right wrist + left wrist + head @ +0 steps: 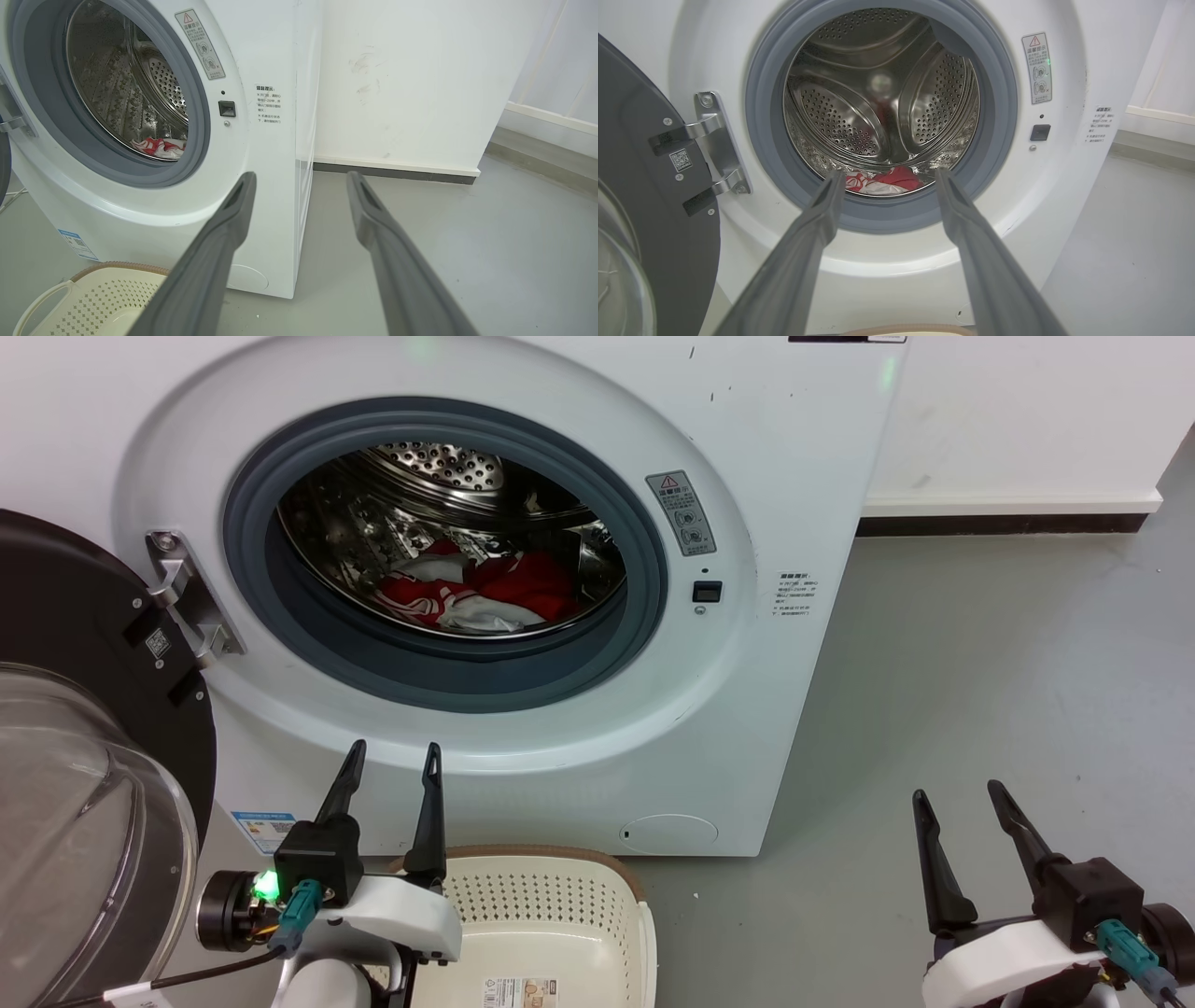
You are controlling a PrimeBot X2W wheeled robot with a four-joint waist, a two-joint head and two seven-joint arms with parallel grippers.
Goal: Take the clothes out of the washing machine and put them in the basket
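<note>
we see the washing machine [560, 784] standing on the grey floor [980, 709] toward its back edge, where the dark skirting [1008, 525] of the wall [1027, 411] runs. its black-rimmed door [65, 616] is swung open to the left. the clothes [485, 588], a red and white heap, lie at the bottom of the steel drum [439, 467], behind the grey seal [448, 677]. the basket [560, 896] sits on the floor just before the machine's front, below the opening, with a sticker [518, 992] on its bottom. our left jaws stand well apart, holding nothing, raised over the basket's left rim and pointing at the machine's front under the opening. our right jaws are likewise spread wide and bare, over open floor to the right of the machine, well apart from the basket.
</note>
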